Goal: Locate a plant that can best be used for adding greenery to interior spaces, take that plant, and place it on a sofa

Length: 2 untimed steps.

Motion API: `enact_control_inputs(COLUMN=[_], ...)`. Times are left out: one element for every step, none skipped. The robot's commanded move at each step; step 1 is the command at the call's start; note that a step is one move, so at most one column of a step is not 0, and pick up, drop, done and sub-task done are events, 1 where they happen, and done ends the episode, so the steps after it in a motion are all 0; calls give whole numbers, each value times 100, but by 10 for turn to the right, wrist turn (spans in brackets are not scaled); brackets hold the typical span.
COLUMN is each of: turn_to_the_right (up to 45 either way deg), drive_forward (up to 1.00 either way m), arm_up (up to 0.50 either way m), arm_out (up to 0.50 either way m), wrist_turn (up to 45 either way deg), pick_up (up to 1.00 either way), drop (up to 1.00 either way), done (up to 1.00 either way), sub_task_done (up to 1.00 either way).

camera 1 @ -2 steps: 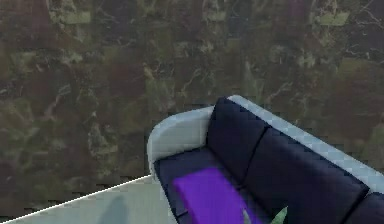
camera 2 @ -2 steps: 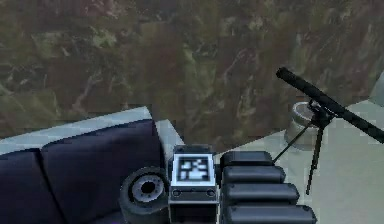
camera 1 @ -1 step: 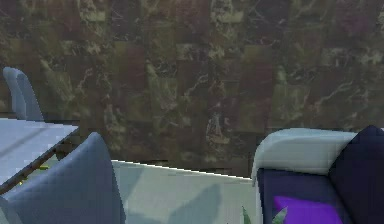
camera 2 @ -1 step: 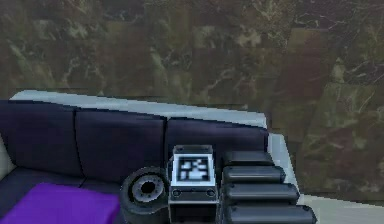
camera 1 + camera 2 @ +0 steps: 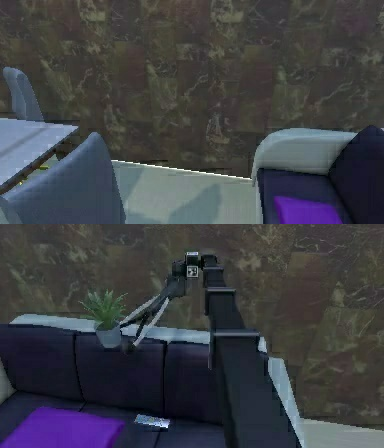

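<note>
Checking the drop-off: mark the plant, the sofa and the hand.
plant (image 5: 103,310): arm side view, on its green leaves.
sofa (image 5: 50,364): arm side view, on the dark backrest.
hand (image 5: 128,334): arm side view, midway between the fingertips.

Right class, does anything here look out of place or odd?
The potted plant is up at the backrest's top edge on the sofa, by the gripper: an odd perch. Whether it rests there or is held cannot be told.

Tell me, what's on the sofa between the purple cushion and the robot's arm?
A small flat grey thing lies on the sofa seat between the purple cushion and the arm, in the arm side view.
</note>
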Motion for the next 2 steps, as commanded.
enact_control_inputs(turn_to_the_right=[0,0], drive_forward=[0,0], arm_up=[0,-44], arm_out=[0,0], wrist_turn=[390,0], pick_up=[0,0], drop=[0,0], done=[0,0], sub_task_done=[0,0])
